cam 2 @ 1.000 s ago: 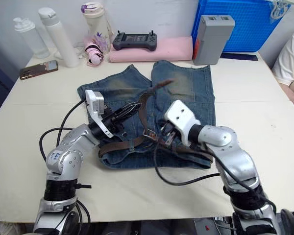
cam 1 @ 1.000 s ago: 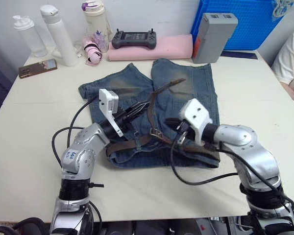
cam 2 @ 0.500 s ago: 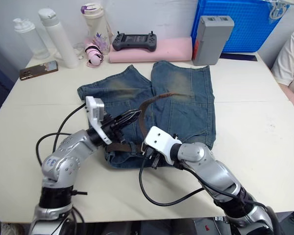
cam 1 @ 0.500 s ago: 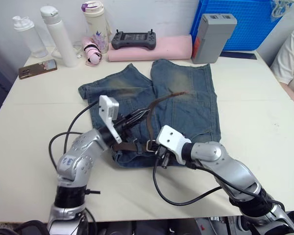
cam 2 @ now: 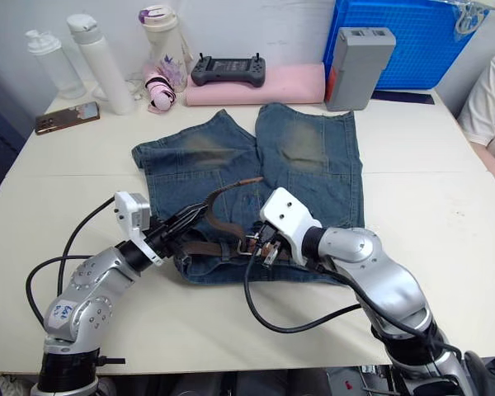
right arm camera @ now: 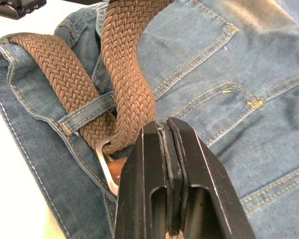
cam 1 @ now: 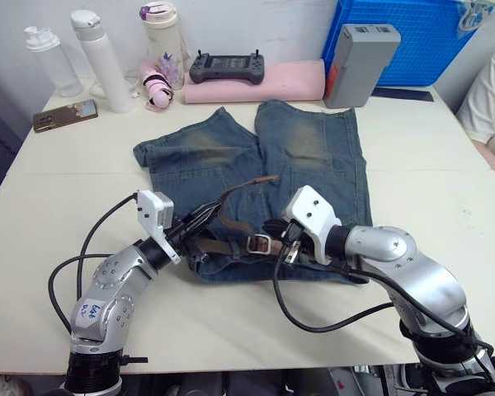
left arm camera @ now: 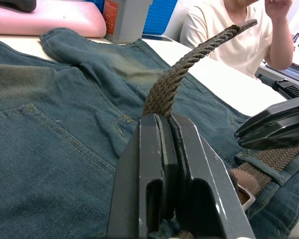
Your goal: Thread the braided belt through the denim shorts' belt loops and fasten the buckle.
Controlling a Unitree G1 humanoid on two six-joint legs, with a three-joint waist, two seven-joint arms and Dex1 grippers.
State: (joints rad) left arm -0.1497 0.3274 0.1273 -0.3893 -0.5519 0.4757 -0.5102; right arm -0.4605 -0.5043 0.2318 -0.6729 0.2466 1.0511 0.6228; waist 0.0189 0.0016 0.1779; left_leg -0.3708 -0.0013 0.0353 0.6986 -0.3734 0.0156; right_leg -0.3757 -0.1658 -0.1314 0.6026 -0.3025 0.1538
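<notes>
The faded blue-grey denim shorts (cam 1: 256,177) with yellowish worn patches on both legs lie flat on the cream table (cam 1: 58,177), waistband toward the robot. The dark brown braided belt (cam 1: 223,245) runs along that waistband, passing under a narrow blue denim belt loop (right arm camera: 87,112) close to the small silver rectangular buckle (cam 1: 259,243). The strap passes through the buckle frame, and its free end arches up over the shorts to a flat tip (cam 1: 264,178) hanging in the air.

The left gripper (cam 1: 200,219) has its two black fingers (left arm camera: 162,149) pressed together on the raised strap, the weave rising straight out from between them. The right gripper (cam 1: 274,229) sits just beside the buckle with its fingers (right arm camera: 167,149) closed flat against each other at the strap's edge; whether any belt is pinched between them cannot be told.

Half a second ago the right gripper was nearer the robot, at the waistband's near edge; it now lies a little further up over the shorts. The left gripper has drawn back toward the robot's left, and the belt's arch is lower and flatter, its tip nearer the fabric.

At the table's far edge stand white bottles (cam 1: 99,58), a phone (cam 1: 63,115), a black handheld controller (cam 1: 226,66) on a pink pad (cam 1: 256,84), a grey box (cam 1: 359,62) and a blue crate (cam 1: 429,37). A person in a pale shirt (left arm camera: 224,35) sits at the table's right side.
</notes>
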